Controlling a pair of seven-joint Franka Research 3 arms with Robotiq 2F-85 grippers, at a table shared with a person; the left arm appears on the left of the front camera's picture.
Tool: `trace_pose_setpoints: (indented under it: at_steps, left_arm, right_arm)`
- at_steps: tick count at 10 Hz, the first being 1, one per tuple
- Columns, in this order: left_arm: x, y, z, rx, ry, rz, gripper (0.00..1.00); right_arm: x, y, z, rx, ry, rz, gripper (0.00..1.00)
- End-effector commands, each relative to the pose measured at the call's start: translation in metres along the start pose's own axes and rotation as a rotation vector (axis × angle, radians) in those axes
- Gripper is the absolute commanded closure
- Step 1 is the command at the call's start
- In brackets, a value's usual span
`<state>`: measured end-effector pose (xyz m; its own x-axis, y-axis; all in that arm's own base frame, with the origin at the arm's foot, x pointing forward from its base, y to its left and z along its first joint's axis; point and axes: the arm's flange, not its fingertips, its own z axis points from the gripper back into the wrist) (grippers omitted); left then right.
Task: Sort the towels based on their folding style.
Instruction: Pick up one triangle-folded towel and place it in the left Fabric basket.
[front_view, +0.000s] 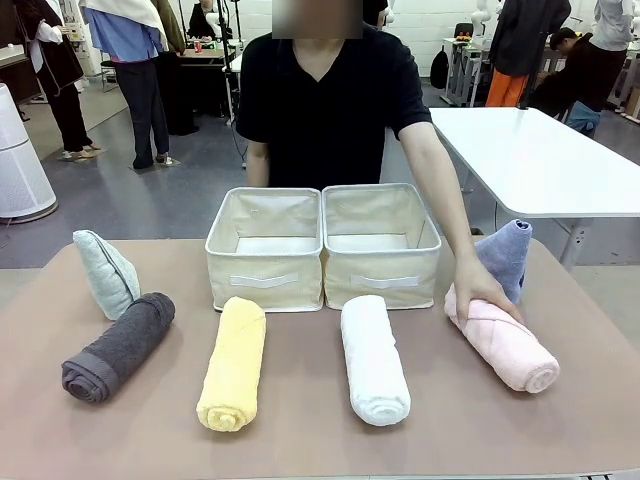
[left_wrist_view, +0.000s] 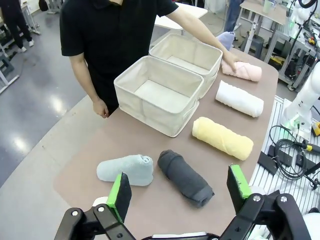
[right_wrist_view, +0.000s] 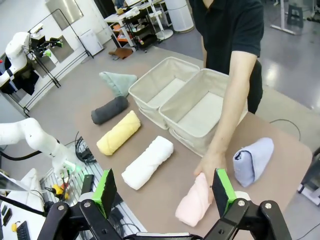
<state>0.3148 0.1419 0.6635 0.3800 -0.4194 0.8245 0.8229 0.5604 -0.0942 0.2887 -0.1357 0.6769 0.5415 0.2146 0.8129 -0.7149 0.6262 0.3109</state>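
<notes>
In the front view, we see two beige bins, the left bin (front_view: 262, 285) and the right bin (front_view: 385, 282). They stand touching at 12 o'clock on the table (front_view: 300, 450), mouths up and empty, and we judge there is one for each folding style. The towels lie spread apart, so each can be reached alone. From the bins, the dark grey roll (front_view: 120, 346) is at 8 o'clock, the yellow roll (front_view: 233, 363) at 7, the white roll (front_view: 373, 358) at 5 and the pink roll (front_view: 510, 350) at 4. The mint cone (front_view: 105, 272) sits at 9 and the lavender cone (front_view: 505, 258) at 3. The person's hand (front_view: 483, 290) rests on the pink roll's far end, probably to pick it up. Nothing is sorted yet.

In the left wrist view, the left gripper (left_wrist_view: 179, 189) hovers with its green pads spread fully wide and nothing between them. The dark grey roll lies at 12 o'clock just beyond, with the mint cone at 11.

In the right wrist view, the right gripper (right_wrist_view: 165, 188) is likewise wide apart and empty. The pink roll, under the hand, lies at 12 o'clock and the lavender cone at 1. We would wait for that hand to clear.
</notes>
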Motion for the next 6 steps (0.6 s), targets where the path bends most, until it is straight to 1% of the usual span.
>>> trace_pose_setpoints:
  at_steps: [1,6]
  left_arm:
    - [0.0018,0.0018,0.0009,0.006,0.004,-0.004,0.00]
    - [0.0001,0.0000,-0.0001,-0.001,0.000,0.000,0.00]
  right_arm:
    - [-0.0002,0.0015,0.0000,-0.006,0.013,0.002,0.00]
    - [-0.0002,0.0015,0.0000,-0.006,0.013,0.002,0.00]
